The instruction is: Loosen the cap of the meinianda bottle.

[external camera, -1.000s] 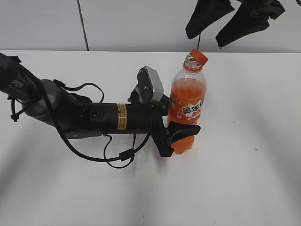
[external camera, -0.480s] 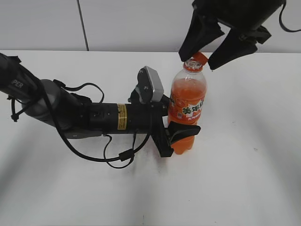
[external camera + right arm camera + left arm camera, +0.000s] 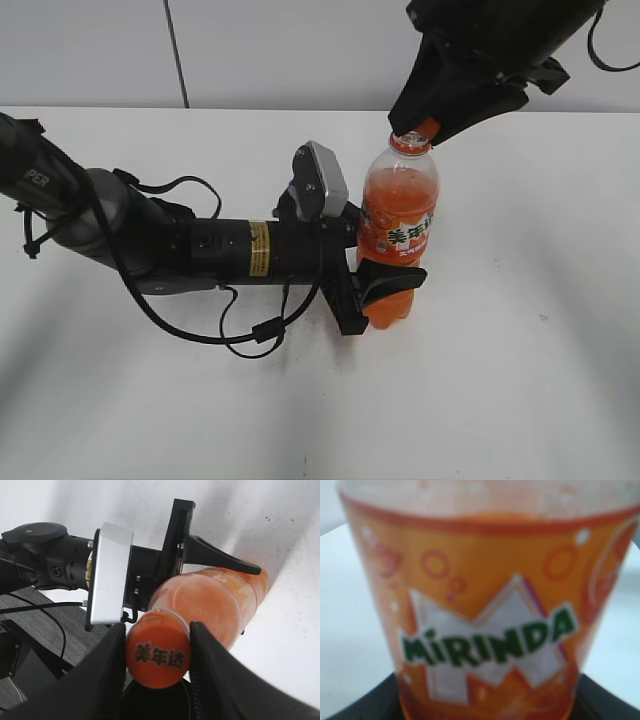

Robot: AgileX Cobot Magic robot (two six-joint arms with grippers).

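We count 1 meinianda bottle (image 3: 398,225) standing upright on the table (image 3: 520,350), 1 cap (image 3: 157,655), and 2 grippers. Our left gripper (image 3: 385,285) clamps the bottle's lower body. Our right gripper (image 3: 157,650), spread above the cap 0.5 s ago, has now clenched on it.

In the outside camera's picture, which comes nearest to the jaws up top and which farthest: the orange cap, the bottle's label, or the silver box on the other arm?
1. The cap: right between the jaws of the right gripper, at the top of the bottle.
2. The label: lower down, around the bottle's middle.
3. The silver box: farthest, to the bottle's left on the left arm.
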